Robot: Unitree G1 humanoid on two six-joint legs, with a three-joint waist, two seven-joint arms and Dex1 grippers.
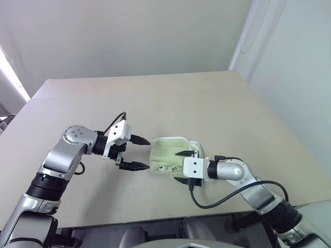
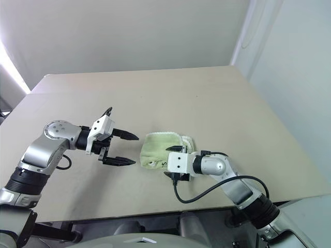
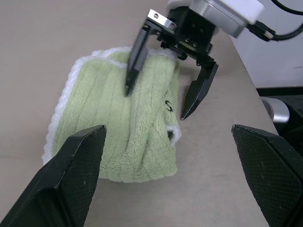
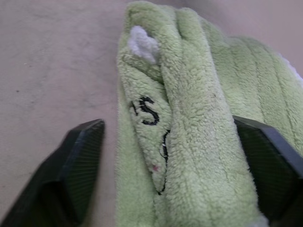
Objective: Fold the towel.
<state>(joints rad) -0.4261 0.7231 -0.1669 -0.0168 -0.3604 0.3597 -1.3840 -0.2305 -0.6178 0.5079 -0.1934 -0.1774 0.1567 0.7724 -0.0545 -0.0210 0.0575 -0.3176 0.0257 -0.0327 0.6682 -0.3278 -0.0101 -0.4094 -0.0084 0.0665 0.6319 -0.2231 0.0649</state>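
1. Straddling the bunched end of the towel [image 1: 168,156] with the right gripper [image 1: 183,166], jaws apart and not yet pinching.
2. Hovering just beside the towel's other edge: left gripper [image 1: 137,153], spread wide, holding nothing.
3. Lying crumpled near the bench [image 1: 207,98] front edge.
4. Risking a multi-layer grab, dragging the bundle instead of folding.
5. Sitting on plain tan bench, pale walls behind.

towel [image 1: 168,154] | lime-green, white-edged, dark marks | folded, bunched | on table
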